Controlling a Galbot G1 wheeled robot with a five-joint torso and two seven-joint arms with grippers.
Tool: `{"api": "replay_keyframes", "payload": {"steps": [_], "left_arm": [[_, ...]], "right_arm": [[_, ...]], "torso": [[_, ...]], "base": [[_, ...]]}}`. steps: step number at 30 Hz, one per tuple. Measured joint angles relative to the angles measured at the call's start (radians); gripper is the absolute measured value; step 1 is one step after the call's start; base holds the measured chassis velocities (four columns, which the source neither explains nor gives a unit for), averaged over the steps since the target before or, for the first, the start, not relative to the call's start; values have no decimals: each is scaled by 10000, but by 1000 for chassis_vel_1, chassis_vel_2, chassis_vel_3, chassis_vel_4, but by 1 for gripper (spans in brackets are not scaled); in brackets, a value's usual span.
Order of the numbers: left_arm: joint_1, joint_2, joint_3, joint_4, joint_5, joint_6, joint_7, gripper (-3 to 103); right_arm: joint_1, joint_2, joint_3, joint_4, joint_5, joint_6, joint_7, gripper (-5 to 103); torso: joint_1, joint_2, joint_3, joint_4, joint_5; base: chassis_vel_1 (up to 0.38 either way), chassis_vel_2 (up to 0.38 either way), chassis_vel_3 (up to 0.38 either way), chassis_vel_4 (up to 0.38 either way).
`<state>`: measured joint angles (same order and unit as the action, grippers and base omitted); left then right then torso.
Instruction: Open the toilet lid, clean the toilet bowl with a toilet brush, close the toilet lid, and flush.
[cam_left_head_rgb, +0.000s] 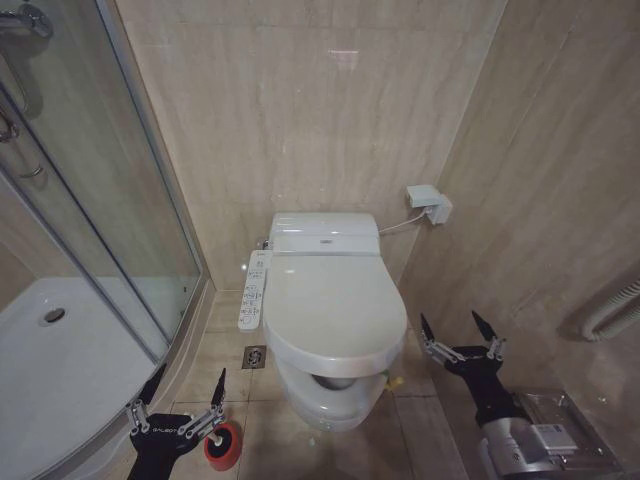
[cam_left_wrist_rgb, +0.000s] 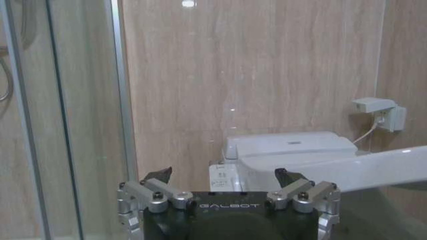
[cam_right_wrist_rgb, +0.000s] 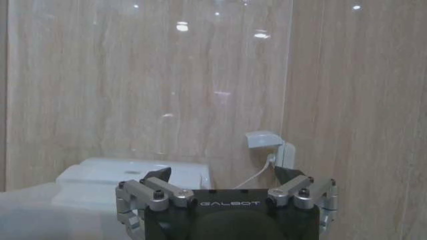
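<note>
Now, view by view.
Head view, lid: the toilet lid (cam_left_head_rgb: 335, 310) is partly raised over the toilet bowl (cam_left_head_rgb: 330, 400), between the two grippers and ahead of them.
Head view, left gripper (cam_left_head_rgb: 185, 392): fingers spread, holding nothing, low beside the shower tray (cam_left_head_rgb: 50, 370); the red holder of the toilet brush (cam_left_head_rgb: 224, 445) sits just beside its right finger.
Head view, right gripper (cam_left_head_rgb: 461, 330): fingers spread and empty, near the bowl's right side, apart from it.
Left wrist view, left gripper (cam_left_wrist_rgb: 223, 176): fingers apart; beyond them the control panel (cam_left_wrist_rgb: 223, 179), the lid (cam_left_wrist_rgb: 347, 170) and the glass shower door (cam_left_wrist_rgb: 60, 115).
Right wrist view, right gripper (cam_right_wrist_rgb: 223, 175): fingers apart; beyond them a wall socket (cam_right_wrist_rgb: 270, 145) and the lid's pale edge (cam_right_wrist_rgb: 40, 205).
</note>
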<state>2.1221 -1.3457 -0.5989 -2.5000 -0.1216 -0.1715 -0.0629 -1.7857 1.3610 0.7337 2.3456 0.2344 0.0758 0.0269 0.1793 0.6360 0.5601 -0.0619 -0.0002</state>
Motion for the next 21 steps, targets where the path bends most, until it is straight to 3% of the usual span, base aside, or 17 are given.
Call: {"api": "replay_keyframes", "payload": {"steps": [2, 3, 5, 6, 8, 9, 10, 12, 14, 21], "left_arm": [[0, 0, 0, 0, 0, 0, 0, 100], [0, 0, 0, 0, 0, 0, 0, 100], [0, 0, 0, 0, 0, 0, 0, 100], [0, 0, 0, 0, 0, 0, 0, 100], [0, 0, 0, -1, 0, 0, 0, 100], [0, 0, 0, -1, 0, 0, 0, 100], [0, 0, 1, 0, 0, 0, 0, 100], [0, 0, 0, 0, 0, 0, 0, 100], [0, 0, 0, 0, 0, 0, 0, 100], [0, 0, 0, 0, 0, 0, 0, 100]], "right_arm": [[-64, 275, 269, -145, 331, 72, -840, 100], [-64, 275, 269, -145, 331, 72, -840, 100], [-21, 407, 860, -469, 912, 167, -2347, 100], [135, 431, 1401, -740, 1336, 172, -3491, 100], [387, 370, 1911, -990, 1755, 144, -4493, 100], [387, 370, 1911, -990, 1755, 144, -4493, 100], [598, 279, 2294, -1162, 2076, 30, -5203, 100], [767, 175, 2621, -1361, 2476, -84, -5746, 100], [786, 175, 2755, -1445, 2692, -175, -5801, 100], [335, 790, 2552, -1372, 2614, 11, -4590, 100]], "torso": [[0, 0, 0, -3, 0], [0, 0, 0, -3, 0], [0, 0, 0, -3, 0], [0, 0, 0, -3, 1], [0, 0, 0, -2, 3], [0, 0, 0, -2, 3], [0, 0, 0, 1, 2], [1, 0, 0, 2, 3], [1, 0, 0, 2, 2], [1, 0, 0, -4, 3]], "base": [[0, 0, 0, 0], [0, 0, 0, 0], [0, 0, 0, 0], [0, 0, 0, 0], [0, 0, 0, 0], [0, 0, 0, 0], [0, 0, 0, 0], [0, 0, 0, 0], [0, 0, 0, 0], [0, 0, 0, 0]]}}
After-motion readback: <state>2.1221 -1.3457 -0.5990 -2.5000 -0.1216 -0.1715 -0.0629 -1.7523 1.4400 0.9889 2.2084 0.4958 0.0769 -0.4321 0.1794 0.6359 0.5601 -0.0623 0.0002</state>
